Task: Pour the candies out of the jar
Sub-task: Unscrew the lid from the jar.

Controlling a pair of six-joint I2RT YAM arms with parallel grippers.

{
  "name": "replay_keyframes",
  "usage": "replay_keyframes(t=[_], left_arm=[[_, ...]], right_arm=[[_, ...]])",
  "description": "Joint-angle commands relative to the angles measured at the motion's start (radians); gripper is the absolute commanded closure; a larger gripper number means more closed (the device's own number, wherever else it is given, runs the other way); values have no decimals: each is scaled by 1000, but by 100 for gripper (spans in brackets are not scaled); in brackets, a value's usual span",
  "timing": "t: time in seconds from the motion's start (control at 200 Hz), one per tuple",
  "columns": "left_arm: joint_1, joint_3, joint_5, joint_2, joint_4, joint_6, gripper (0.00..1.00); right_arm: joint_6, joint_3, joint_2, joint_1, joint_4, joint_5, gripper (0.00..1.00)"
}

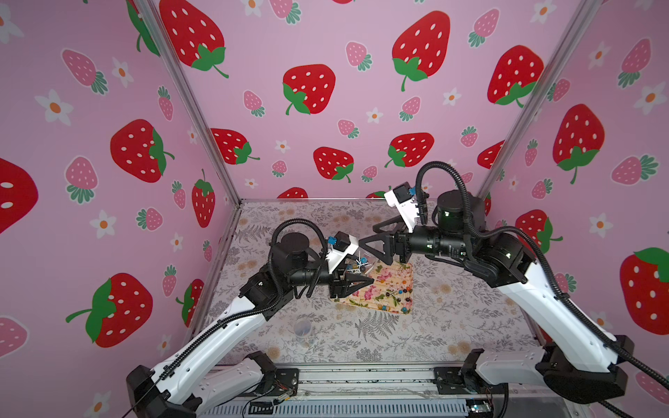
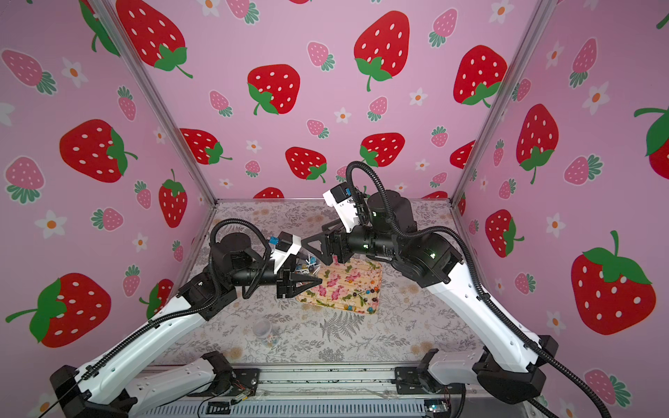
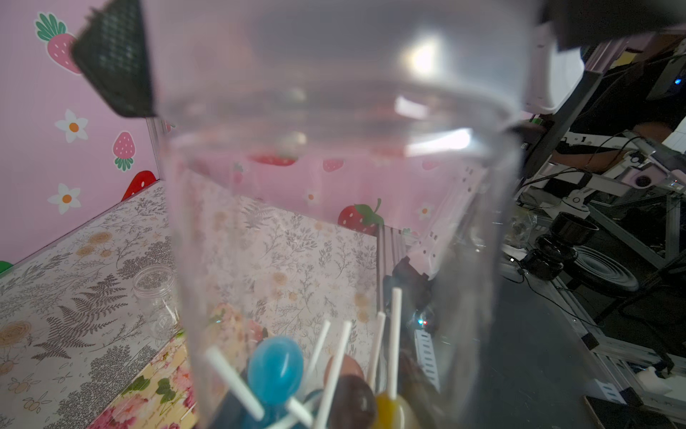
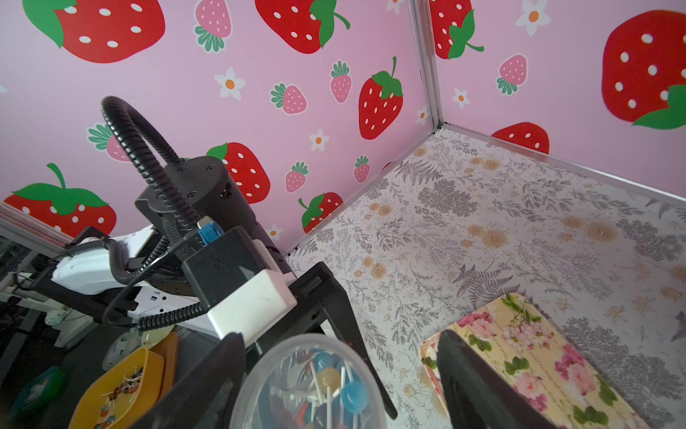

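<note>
A clear plastic jar [image 1: 356, 266] [image 2: 307, 266] hangs tilted over the left edge of the floral tray [image 1: 408, 275], and my left gripper [image 1: 359, 274] is shut on it. In the left wrist view the jar [image 3: 334, 223] fills the frame, with a black finger [image 3: 115, 63] on each side of it. The candies [image 3: 274, 371] inside it are lollipops with blue, dark and yellow heads. More candies [image 1: 398, 295] lie on the tray. My right gripper [image 4: 341, 386] stands open around the jar's round end [image 4: 308, 375]. A gap shows between the jar and one of its fingers [image 4: 475, 386].
A second small clear jar [image 1: 303, 330] [image 3: 154, 297] stands on the floral table nearer the front left. Strawberry-print walls close three sides. A yellow bowl [image 4: 122, 386] holding small candies sits outside the cell behind my left arm.
</note>
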Motion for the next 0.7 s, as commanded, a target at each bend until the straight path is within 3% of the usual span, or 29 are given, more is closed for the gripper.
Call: replay_keyframes(t=[0.0,0.395,0.695], left_arm=[[6,-1,6,-15,21,21,54],[10,0,9,-15,21,17,54],[12,5,20,-12,25,10,54]], right_arm=[[2,-3,1,11,-13,10,25],[-5,-36,-16,17,-3,6,26],[-60,-34,-17,17,13,-38,47]])
